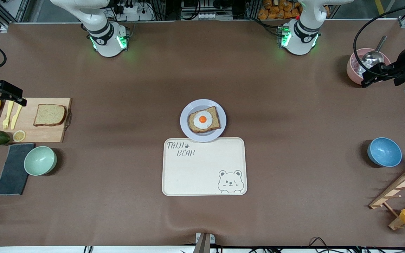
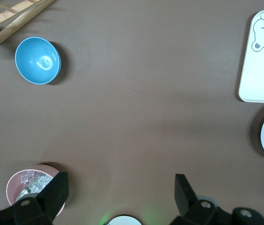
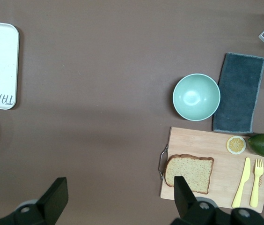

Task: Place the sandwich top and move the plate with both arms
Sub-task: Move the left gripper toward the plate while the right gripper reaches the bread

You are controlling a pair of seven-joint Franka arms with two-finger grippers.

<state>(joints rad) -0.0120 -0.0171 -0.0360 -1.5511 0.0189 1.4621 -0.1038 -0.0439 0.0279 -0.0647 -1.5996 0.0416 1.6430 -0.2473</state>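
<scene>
Sandwich top (image 1: pixel 49 115) lies flat on the wooden cutting board (image 1: pixel 53 131) at the right arm's end of the table (image 1: pixel 294 116), beside a yellow fork and knife (image 1: pixel 12 116), untouched. The plate (image 1: pixel 185 116) sits mid-table, carrying the darker slice with the fried egg (image 1: pixel 203 119), its rim touching or just overlapping the edge of the bear tray (image 1: pixel 202 172), which lies nearer the front camera. Right gripper (image 1: pixel 11 95) hangs over the board's outer end near the cutlery, jaws released and empty; left gripper (image 1: pixel 376 78) hangs over the pink bowl (image 1: pixel 351 68) at the left arm's end, jaws also spread wide, holding nothing; that arm waits. Judged step in hand: right arm fetches the slice. To do it well, centre the jaws over the slice, clear of the cutlery and the board's metal handle (image 1: pixel 69 119), descend straight, and pinch across the crust edges gently, since bread will likely flex or crumble. Risk: slice sliding on the board, or landing skewed on the egg.
</scene>
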